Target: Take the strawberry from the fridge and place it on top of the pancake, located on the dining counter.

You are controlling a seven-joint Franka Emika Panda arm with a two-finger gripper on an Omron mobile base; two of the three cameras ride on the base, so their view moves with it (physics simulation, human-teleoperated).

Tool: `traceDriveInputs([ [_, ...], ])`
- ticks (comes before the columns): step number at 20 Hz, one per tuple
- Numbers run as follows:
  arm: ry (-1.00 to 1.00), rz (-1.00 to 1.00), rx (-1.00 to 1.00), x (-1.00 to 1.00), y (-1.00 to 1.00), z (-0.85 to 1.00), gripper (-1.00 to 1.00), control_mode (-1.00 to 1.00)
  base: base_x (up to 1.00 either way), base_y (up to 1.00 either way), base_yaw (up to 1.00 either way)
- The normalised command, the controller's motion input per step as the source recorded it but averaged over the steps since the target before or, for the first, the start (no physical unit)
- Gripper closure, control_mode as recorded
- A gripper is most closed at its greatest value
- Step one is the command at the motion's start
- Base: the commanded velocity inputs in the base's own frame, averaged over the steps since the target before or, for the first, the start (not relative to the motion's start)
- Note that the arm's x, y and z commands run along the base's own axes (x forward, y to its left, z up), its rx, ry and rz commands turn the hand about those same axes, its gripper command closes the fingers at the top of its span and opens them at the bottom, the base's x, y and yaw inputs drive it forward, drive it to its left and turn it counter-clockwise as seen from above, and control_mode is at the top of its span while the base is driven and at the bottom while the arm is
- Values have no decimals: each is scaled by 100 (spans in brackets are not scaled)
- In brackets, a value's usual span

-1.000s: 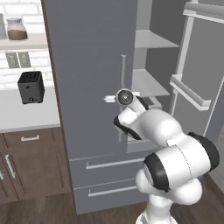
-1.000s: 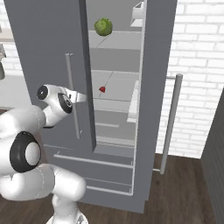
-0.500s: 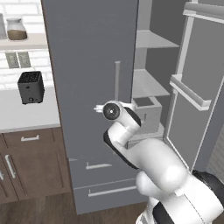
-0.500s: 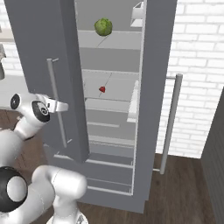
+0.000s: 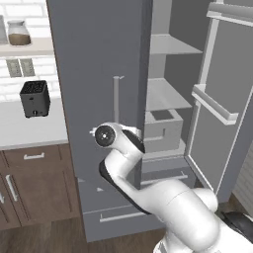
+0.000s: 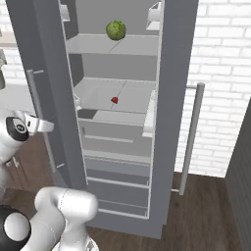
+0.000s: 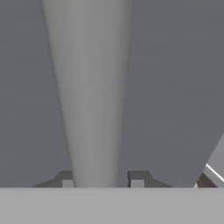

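- Fridge [image 6: 169, 122] is seen open; strawberry [image 6: 114, 100] sits on the middle shelf, cabbage [image 6: 116, 30] on the shelf above.
- Gripper [image 7: 101, 178] fingers are set around the door handle [image 7: 89, 87], one each side; contact can't be told.
- No legible writing.

matte grey fridge [image 6: 171, 88] with pale grey shelves, bright red strawberry [image 6: 114, 100], green cabbage [image 6: 116, 30], black toaster [image 5: 35, 98], brown wood cabinets [image 5: 34, 188], white brick wall [image 6: 223, 59], white arm [image 5: 163, 202]

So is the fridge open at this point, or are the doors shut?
Open. Both doors of the fridge stand swung out, baring the shelves, with the strawberry on the middle one. The end effector straddles the left door's handle.
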Motion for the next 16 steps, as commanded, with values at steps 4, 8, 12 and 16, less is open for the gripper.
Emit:
traceDriveInputs([
  [4,-1,-7,-1,-3,50,0,-100,-100,0,0,0],
  [8,-10,0,-1,-2,84,0,-100,-100,0,0,0],
  [12,0,0,6,-74,8,1,-100,-100,0,0,0],
  [16,-2,0,20,-94,-4,20,-100,-100,0,0,0],
])
